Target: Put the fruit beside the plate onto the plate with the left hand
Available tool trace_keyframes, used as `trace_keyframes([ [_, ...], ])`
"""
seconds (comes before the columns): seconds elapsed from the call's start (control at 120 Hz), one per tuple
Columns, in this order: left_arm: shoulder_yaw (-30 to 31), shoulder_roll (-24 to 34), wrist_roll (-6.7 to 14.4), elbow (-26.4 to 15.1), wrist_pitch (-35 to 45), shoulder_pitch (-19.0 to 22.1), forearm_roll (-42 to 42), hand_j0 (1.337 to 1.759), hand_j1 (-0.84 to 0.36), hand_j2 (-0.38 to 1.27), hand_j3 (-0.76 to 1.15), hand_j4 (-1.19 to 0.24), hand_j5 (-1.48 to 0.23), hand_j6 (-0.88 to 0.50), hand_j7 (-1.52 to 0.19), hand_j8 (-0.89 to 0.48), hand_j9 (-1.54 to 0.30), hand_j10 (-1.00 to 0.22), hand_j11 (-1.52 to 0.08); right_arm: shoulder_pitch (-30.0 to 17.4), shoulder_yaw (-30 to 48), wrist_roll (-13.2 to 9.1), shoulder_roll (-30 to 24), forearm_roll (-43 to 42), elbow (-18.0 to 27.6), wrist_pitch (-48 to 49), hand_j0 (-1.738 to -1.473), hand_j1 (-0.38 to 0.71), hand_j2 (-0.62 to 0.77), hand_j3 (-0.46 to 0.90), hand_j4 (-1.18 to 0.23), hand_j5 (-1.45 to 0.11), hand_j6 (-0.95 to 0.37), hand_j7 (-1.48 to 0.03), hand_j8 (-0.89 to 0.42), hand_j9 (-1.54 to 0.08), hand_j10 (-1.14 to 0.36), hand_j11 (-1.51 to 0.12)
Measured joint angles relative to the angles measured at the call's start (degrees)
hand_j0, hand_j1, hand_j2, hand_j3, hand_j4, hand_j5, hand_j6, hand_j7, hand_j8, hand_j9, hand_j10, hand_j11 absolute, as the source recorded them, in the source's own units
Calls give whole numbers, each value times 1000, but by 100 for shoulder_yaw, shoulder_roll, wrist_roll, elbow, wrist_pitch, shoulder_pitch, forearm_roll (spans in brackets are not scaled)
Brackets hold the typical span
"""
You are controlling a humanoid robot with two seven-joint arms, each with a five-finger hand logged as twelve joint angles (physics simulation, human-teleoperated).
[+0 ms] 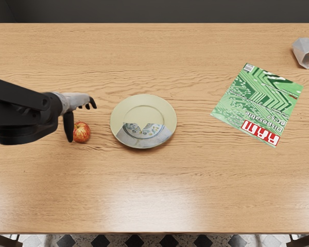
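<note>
A small red-and-yellow apple lies on the wooden table, a short way left of a shiny cream plate. My left hand reaches in from the left edge and hovers just above and left of the apple. Its fingers are spread and hold nothing; the thumb points down beside the apple's left side. Nothing lies on the plate. The right arm is out of view.
A green magazine lies at the right of the table. A grey angular object sits at the far right corner. The table's front edge runs along the bottom of the view.
</note>
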Motion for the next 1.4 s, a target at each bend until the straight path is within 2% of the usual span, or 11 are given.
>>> trace_keyframes([
  [0.317, 27, -452, 1, 467, 314, 357, -144, 1658, 50, 50, 0, -250, -324, -250, -324, -250, -324, -250, -324, 0, 0, -1, 0, -1, 0, 0, -1658, -310, -7, 0, -33, -43, -33, -43, -33, -43, -33, -43],
  [0.7, 253, -661, 1, 531, 794, 652, -364, 1658, 31, 54, 0, -266, -345, -266, -345, -266, -345, -266, -345, 0, 0, 1, 0, -4, 0, 0, -1658, -310, -7, 0, -33, -43, -33, -43, -33, -43, -33, -43],
  [0.967, 323, -797, 10, 526, 1031, 785, -367, 1657, -50, 102, 0, -350, -475, -351, -474, -352, -472, -353, -471, 0, 0, 0, 0, -1, 0, 0, -1658, -310, -7, 0, -33, -43, -33, -43, -33, -43, -33, -43],
  [1.042, 335, -815, 10, 525, 1058, 826, -367, 1656, -63, 42, 0, -381, -528, -383, -525, -385, -523, -387, -521, 0, 0, -1, 0, -1, 0, 0, -1658, -310, -7, 0, -33, -43, -33, -43, -33, -43, -33, -43],
  [1.275, 388, -842, -11, 519, 1357, 869, -375, 1657, -203, 96, 0, -484, -645, -485, -643, -486, -642, -486, -642, 0, 0, -1, 0, -1, 0, 0, -1658, -310, -7, 0, -33, -43, -33, -43, -33, -43, -33, -43],
  [1.4, 407, -842, -14, 527, 1472, 875, -374, 1657, -249, 188, 0, -534, -709, -469, -704, -500, -705, -536, -705, 0, 0, -3, 0, 0, 0, 0, -1658, -310, -7, 0, -33, -43, -33, -43, -33, -43, -33, -43],
])
